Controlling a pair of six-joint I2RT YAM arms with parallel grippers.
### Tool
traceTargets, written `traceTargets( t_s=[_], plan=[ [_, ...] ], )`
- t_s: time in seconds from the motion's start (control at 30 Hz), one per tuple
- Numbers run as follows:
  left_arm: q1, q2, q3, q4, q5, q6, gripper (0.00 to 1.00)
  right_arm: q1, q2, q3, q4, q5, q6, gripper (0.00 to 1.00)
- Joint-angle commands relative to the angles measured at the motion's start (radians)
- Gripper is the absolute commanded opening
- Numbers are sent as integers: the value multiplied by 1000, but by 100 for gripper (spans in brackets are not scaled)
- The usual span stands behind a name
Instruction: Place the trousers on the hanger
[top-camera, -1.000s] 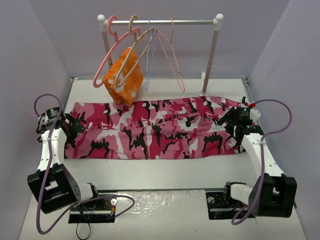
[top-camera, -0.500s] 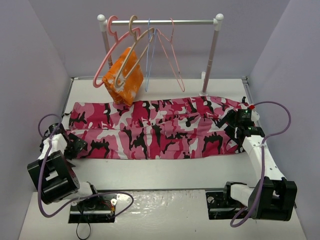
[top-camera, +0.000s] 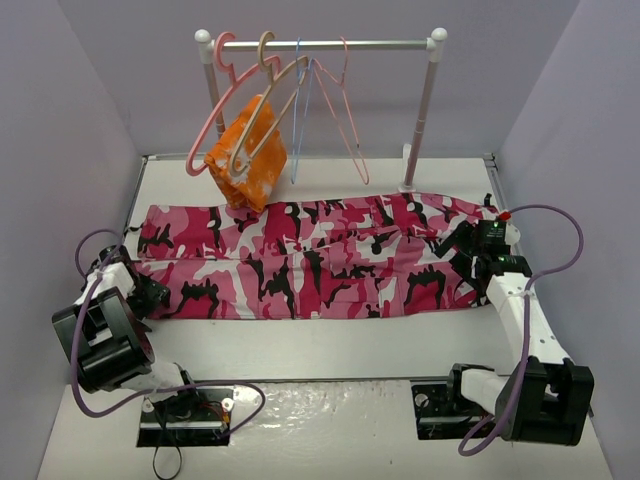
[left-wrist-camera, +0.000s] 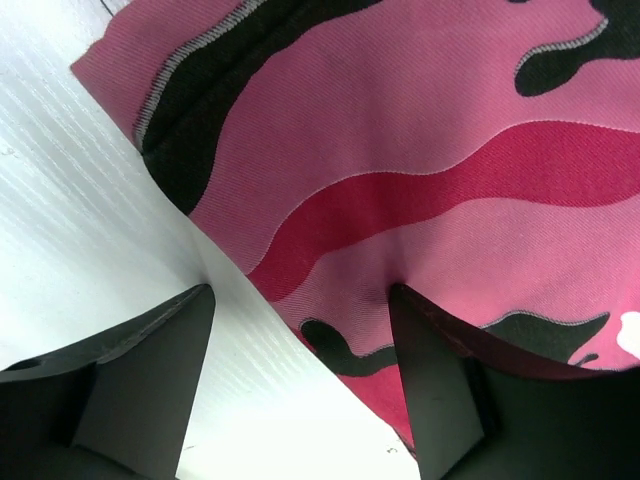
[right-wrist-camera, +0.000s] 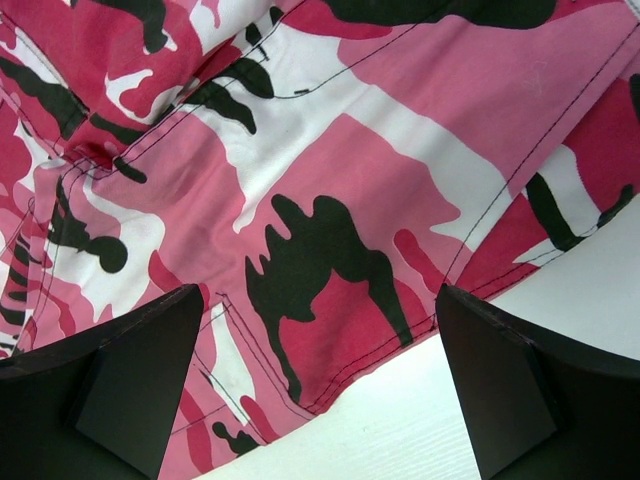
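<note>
The camouflage trousers (top-camera: 310, 260) lie flat across the table, leg ends at the left and waist at the right. The beige hanger (top-camera: 270, 108) hangs on the rail at the back. My left gripper (top-camera: 150, 292) is open and low at the near corner of the leg end. In the left wrist view (left-wrist-camera: 300, 400) one finger rests on the fabric (left-wrist-camera: 420, 130) and the other on bare table. My right gripper (top-camera: 455, 247) is open above the near waist edge. In the right wrist view (right-wrist-camera: 315, 390) its fingers straddle the hem of the trousers (right-wrist-camera: 330, 150).
A clothes rail (top-camera: 320, 44) on two white posts stands at the back. It carries a thick pink hanger (top-camera: 212, 110), thin blue and pink wire hangers (top-camera: 335, 105), and an orange-and-white cloth (top-camera: 248, 155). Grey walls enclose the table.
My left arm has drawn back toward the near left and lowered its gripper onto the near corner of the leg end. My right gripper has shifted slightly nearer along the waist.
</note>
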Motion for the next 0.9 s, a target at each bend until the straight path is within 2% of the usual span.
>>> traceTargets(
  t_s=[0.0, 0.23, 0.3, 0.63, 0.87],
  plan=[
    [5, 66, -19, 109, 11, -30, 59, -24, -7, -3, 10, 9, -5, 100],
    [5, 104, 12, 131, 32, -6, 10, -53, 0, -26, 10, 52, 13, 100],
    [5, 108, 26, 122, 34, 2, 0, -73, 0, -43, 9, 63, 21, 100],
    [5, -9, 54, 61, 116, 18, 0, -251, 49, -78, 18, 116, 116, 99],
    [5, -68, 67, 28, 120, 13, 0, -307, 132, -80, 62, 152, 182, 98]
  ],
)
